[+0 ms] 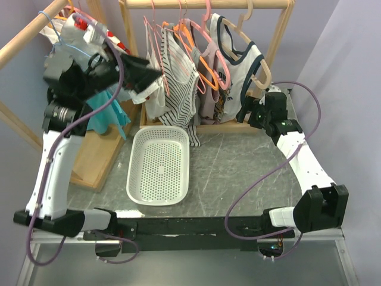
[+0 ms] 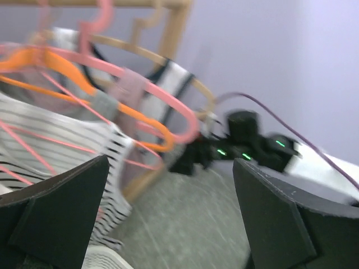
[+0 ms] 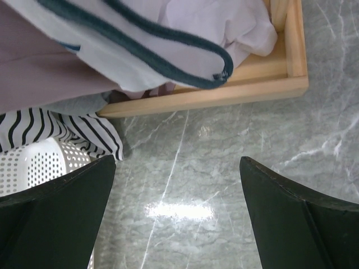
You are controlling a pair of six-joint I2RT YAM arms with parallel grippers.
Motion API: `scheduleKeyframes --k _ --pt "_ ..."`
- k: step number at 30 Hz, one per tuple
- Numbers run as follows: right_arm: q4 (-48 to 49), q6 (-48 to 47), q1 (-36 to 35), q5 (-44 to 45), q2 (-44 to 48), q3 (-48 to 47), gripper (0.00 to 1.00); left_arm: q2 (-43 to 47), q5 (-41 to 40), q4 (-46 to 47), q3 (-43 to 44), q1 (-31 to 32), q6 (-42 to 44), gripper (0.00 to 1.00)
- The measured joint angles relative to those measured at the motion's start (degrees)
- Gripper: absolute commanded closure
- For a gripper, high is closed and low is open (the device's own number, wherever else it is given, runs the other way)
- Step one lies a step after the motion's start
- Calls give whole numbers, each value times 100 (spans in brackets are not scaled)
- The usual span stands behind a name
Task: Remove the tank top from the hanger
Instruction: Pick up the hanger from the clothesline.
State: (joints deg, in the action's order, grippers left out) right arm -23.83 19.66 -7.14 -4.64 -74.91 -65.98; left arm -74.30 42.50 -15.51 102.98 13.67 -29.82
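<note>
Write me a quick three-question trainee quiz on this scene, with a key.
1. True or false: the right gripper is shut on the tank top.
2. What lies on the table in front of the wooden rack? A. a white perforated basket; B. a cardboard box; C. a folded towel.
3. Fill in: the white tank top's trim is dark ____.
Key: 1 false, its jaws stand open and hold nothing; 2 A; 3 blue.
</note>
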Motion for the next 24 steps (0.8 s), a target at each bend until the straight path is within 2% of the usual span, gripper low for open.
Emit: scheduleKeyframes --k 4,6,13,19,24 --pt "-79 -7 0 15 -76 -144 0 -765 -1790 -649 796 610 632 1" --pt "-116 -20 0 37 -9 -153 0 -1080 -2658 -1003 745 866 802 0" --pt "-184 -92 0 70 332 -153 0 -2092 -4962 -1714 713 1233 973 1" --pt "-201 -129 0 122 507 -166 0 -2199 -5849 -1606 616 1303 1025 1" --pt "-254 -133 0 166 509 -175 0 -2190 -6065 -1333 533 1305 1051 1"
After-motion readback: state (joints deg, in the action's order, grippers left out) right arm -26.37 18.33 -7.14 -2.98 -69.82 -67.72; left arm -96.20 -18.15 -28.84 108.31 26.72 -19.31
